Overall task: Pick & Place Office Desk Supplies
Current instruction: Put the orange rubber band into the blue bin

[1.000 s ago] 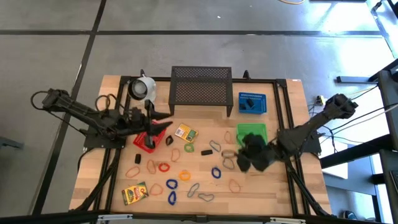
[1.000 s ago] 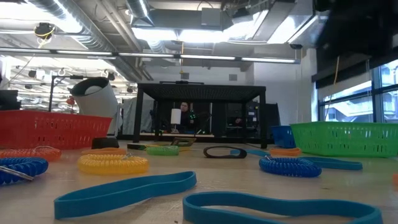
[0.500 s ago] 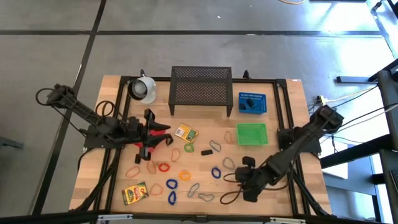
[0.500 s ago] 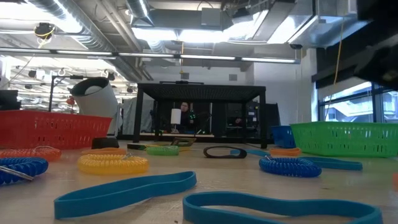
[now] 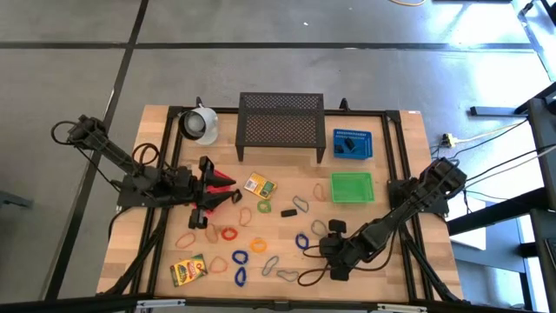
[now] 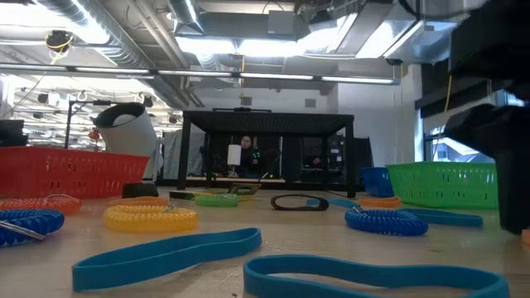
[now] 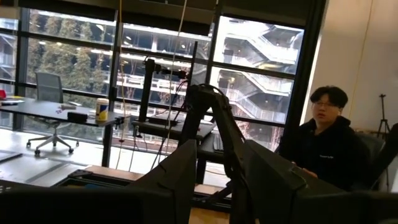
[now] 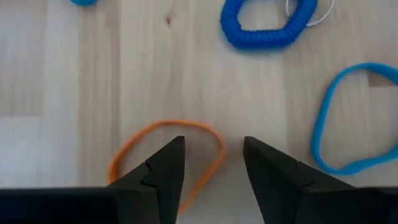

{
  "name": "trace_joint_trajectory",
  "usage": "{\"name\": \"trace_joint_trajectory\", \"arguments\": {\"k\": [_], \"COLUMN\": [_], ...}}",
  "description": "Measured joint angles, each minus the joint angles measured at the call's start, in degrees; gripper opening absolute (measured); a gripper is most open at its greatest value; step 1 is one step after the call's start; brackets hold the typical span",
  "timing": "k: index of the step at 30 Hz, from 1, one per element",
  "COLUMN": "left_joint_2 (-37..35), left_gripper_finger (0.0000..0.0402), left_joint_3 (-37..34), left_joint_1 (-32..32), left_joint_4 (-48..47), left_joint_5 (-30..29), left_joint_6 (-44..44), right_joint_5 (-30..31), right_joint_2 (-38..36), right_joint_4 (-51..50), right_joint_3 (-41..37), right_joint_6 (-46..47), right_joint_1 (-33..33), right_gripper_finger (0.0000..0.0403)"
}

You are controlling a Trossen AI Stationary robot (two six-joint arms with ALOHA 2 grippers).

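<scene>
Near the table's 5 o'clock edge, I am hovering the right gripper (image 8: 213,163), fingers spread, over the orange loop (image 8: 166,158) so I can straddle its band.

Pale matt wood table (image 8: 56,74); ribbed blue coil (image 8: 267,25) (plastic-looking).

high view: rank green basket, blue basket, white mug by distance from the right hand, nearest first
From the right hand, low at the table's front right:
1. Green basket, on the right side, just behind the hand.
2. Blue basket, right rear, beyond the green one.
3. White mug, far rear left corner, across the table.
</scene>
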Motion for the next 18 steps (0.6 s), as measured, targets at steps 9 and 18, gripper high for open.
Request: {"name": "trace_joint_trajectory", "arguments": {"k": [9, 18], "left_joint_2": [0.0, 0.0], "left_gripper_finger": [0.0127, 0.0127], "left_joint_3": [0.0, 0.0], "left_joint_1": [-0.1, -0.1], "left_joint_4": [-0.3, -0.3], "left_joint_5": [-0.1, -0.1], "left_joint_6": [0.5, 0.5], "right_joint_5": [2.2, 0.5], "right_joint_2": [2.2, 2.2], "right_joint_4": [0.8, 1.2], "right_joint_3": [0.3, 0.3], "right_joint_6": [-1.2, -2.5], "right_joint_1": [0.1, 0.1], "right_gripper_finger": [0.0129, 0.0012]}}
